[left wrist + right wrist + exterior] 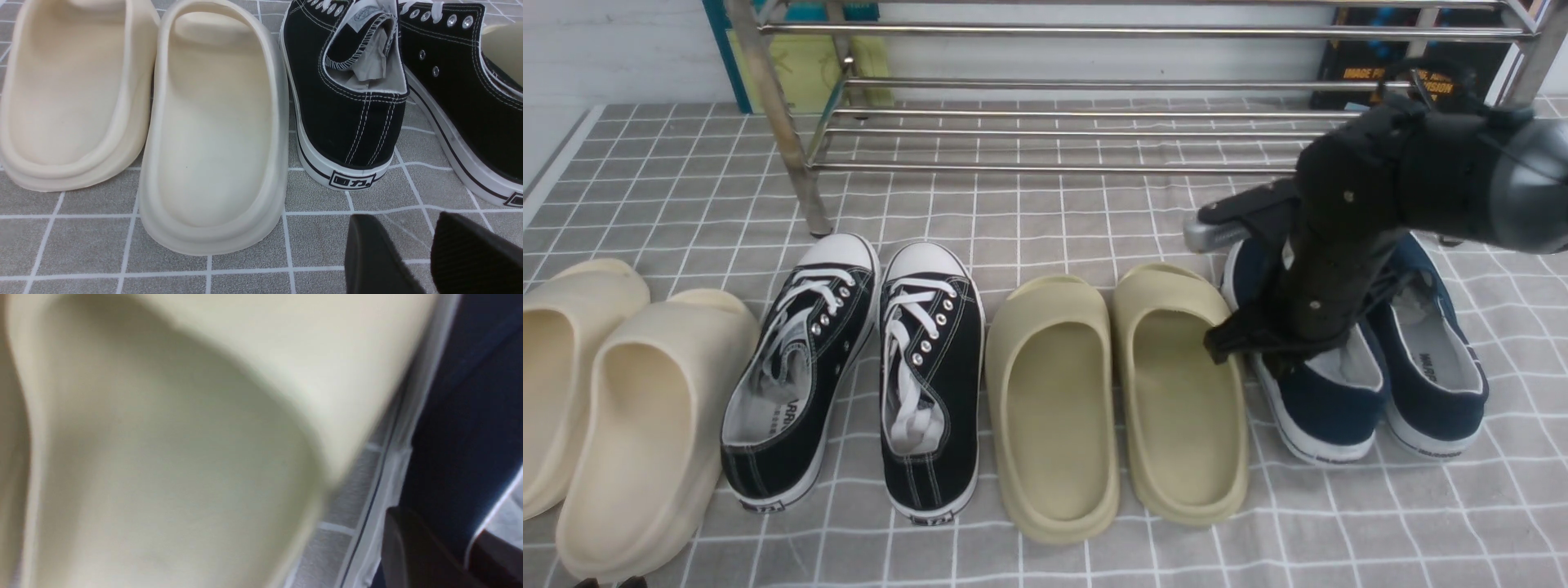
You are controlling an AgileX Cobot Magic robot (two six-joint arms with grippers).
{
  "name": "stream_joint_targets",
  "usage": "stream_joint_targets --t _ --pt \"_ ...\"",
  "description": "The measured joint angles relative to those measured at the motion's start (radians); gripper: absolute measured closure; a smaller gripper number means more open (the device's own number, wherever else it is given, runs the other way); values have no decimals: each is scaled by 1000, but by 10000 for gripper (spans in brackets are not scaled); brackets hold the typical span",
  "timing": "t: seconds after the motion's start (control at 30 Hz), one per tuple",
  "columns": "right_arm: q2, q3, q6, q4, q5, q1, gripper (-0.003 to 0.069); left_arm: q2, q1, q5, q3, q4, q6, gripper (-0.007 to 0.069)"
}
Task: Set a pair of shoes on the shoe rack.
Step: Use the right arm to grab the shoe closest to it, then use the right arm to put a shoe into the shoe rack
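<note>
Front view: the pair of navy slip-on shoes (pixel 1433 408) stands on the grey checked cloth (pixel 1045 220) at the right end of a row of footwear, heels toward the camera. It sits in front of the shoe rack (pixel 1094 167), not on it. The rack's steel bars run across the back of the scene, and its shelves carry nothing in this view.

The right gripper (pixel 1241 339) reaches down onto the left shoe of the pair (pixel 1327 412), at the side wall facing the nearest olive slide (pixel 1180 392). In the right wrist view (badly blurred), one dark finger (pixel 412 551) lies against the outside of the navy wall. A second dark shape sits past the pale lining edge, so the jaws look closed on that wall. The shoe's sole appears to rest on the cloth.

Left of the olive slides come the black lace-up sneakers (pixel 931 376), then the cream slides (pixel 645 425).

In the left wrist view, the left gripper (pixel 402 228) hangs near the cloth, just behind the heel of a black sneaker. Its jaws stand apart with only cloth showing between them, and they touch no shoe.
</note>
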Motion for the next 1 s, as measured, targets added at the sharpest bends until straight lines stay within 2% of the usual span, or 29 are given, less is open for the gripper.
stream_joint_targets --t 0.33,0.57,0.73,1.0 --pt "-212 0 31 5 14 0 612 0 0 0 0 0 0 386" --pt "-162 -36 32 -71 -53 -15 612 0 0 0 0 0 0 386" --pt "18 -271 30 -87 -65 -87 612 0 0 0 0 0 0 386" --pt "291 -657 -34 -96 -10 -110 612 0 0 0 0 0 0 386"
